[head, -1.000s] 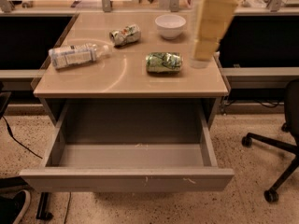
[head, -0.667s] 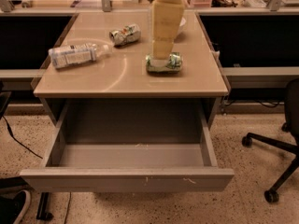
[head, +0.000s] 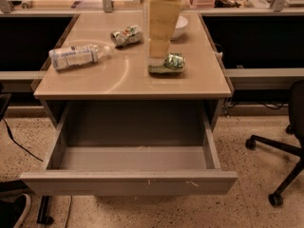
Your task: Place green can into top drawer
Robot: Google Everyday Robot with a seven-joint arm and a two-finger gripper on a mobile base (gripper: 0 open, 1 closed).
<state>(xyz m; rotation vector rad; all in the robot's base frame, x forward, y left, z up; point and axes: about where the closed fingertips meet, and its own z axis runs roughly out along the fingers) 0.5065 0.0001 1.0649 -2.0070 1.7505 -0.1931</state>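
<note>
The top drawer (head: 128, 182) stands pulled open nearest, its grey front scuffed white. Behind it on the tan desk (head: 95, 82) the green can (head: 173, 62) lies on its side, mottled green and white. The gripper (head: 156, 56) hangs at its left end, and I cannot tell whether it is wide or narrow.

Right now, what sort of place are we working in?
Probably an office or lab workspace: a tan desk with an open top drawer, a wheeled office chair beside it, cluttered workstations behind. The end effector hangs at the green can.
</note>
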